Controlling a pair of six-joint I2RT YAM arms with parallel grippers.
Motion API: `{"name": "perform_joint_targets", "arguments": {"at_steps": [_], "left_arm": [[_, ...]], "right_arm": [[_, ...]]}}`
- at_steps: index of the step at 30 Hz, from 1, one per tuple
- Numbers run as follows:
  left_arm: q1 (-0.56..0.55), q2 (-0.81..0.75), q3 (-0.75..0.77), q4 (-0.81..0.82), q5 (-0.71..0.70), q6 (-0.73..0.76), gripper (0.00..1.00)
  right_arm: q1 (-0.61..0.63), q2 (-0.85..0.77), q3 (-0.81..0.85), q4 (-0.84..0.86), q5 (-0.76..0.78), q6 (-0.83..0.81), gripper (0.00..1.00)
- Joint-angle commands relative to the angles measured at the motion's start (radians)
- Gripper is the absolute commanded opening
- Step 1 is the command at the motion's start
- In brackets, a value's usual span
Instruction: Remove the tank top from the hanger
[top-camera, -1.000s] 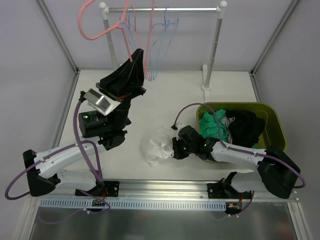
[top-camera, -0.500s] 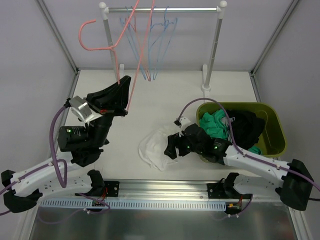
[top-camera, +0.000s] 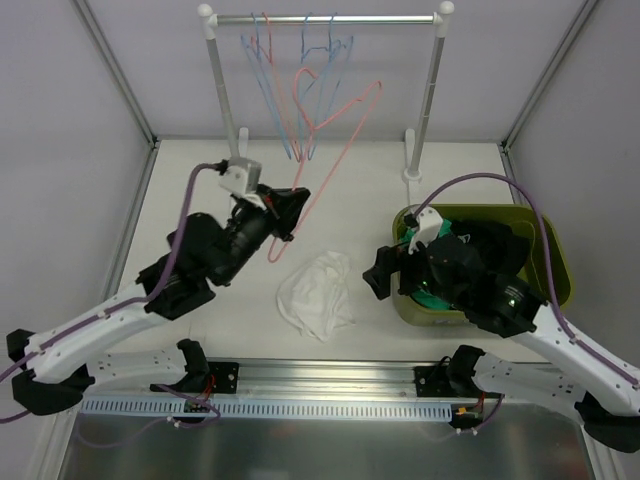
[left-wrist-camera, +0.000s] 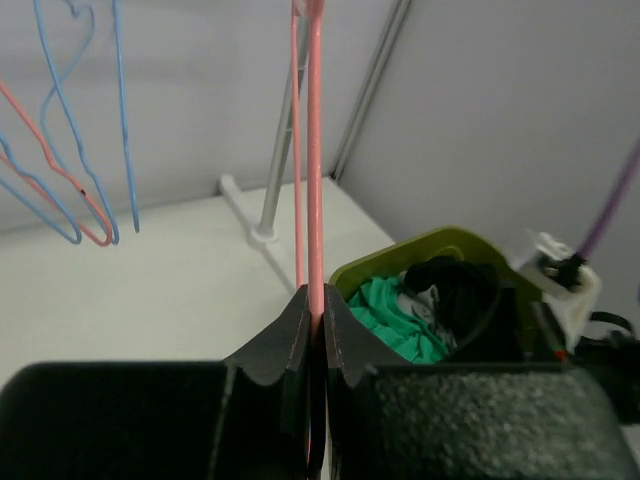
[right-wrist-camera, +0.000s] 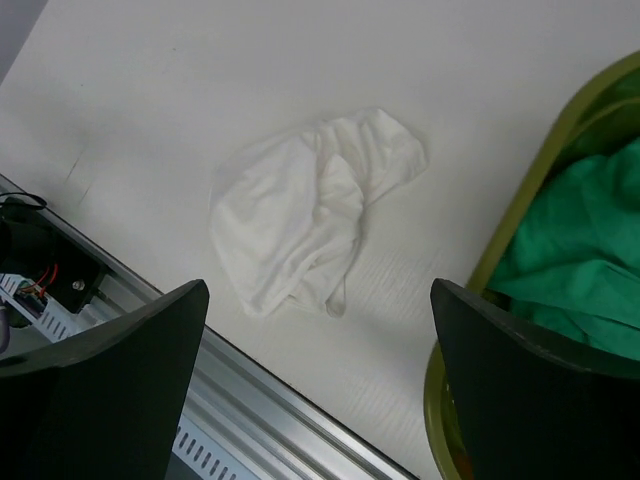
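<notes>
The left gripper (left-wrist-camera: 316, 310) is pressing its two fingers tight together on the wire of the pink hanger (top-camera: 335, 135), and the hanger is carrying no cloth. In the left wrist view the wire is running up out of the top edge, so its upper part is cut off there. From above, its hook is ending close among the blue hangers (top-camera: 265, 60) under the rail (top-camera: 330, 18); I cannot tell if it is touching the rail.

The white tank top (top-camera: 318, 293) is lying crumpled on the white table (top-camera: 200, 190), between the two arms and apart from both grippers. Its straps are folded into the heap and hard to make out.

The right gripper (top-camera: 380, 272) is standing wide open and holding nothing. It is hanging above the table beside the green bin (top-camera: 555, 262).

The right arm is covering the near left part of the bin. Inside, a green garment (top-camera: 425, 255) and a black garment (top-camera: 495, 250) are showing only in part.
</notes>
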Motion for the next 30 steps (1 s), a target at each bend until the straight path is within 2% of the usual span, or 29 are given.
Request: {"name": "perform_joint_targets", "arguments": {"at_steps": [1, 3, 5, 8, 13, 19, 21, 23, 30], "left_arm": [[-0.002, 0.167, 0.174, -0.119, -0.129, -0.048, 0.00], [0.050, 0.292, 0.247, -0.152, -0.091, -0.067, 0.00], [0.108, 0.390, 0.407, -0.247, -0.058, -0.123, 0.00], [0.177, 0.632, 0.637, -0.326, -0.025, -0.102, 0.00], [0.260, 0.869, 0.973, -0.376, -0.042, -0.078, 0.00], [0.300, 1.162, 1.362, -0.367, -0.026, 0.030, 0.00], [0.311, 1.233, 1.435, -0.364, -0.029, 0.036, 0.00], [0.335, 1.262, 1.440, -0.343, -0.038, 0.024, 0.00], [0.358, 1.244, 1.326, -0.330, 0.064, -0.005, 0.00]], "right_arm": [[-0.004, -0.079, 0.042, -0.149, 0.085, -0.011, 0.99], [-0.004, -0.121, 0.045, -0.162, 0.101, -0.003, 1.00], [-0.002, -0.176, 0.048, -0.172, 0.101, 0.003, 1.00], [-0.002, -0.245, 0.042, -0.175, 0.076, 0.011, 1.00], [-0.002, -0.331, 0.028, -0.178, 0.071, 0.023, 0.99], [-0.004, -0.368, -0.012, -0.177, 0.056, 0.008, 0.99], [-0.004, -0.369, -0.023, -0.175, 0.039, 0.011, 0.99], [-0.002, -0.376, -0.039, -0.175, 0.022, 0.015, 0.99], [-0.004, -0.383, -0.085, -0.143, 0.020, 0.003, 1.00]]}}
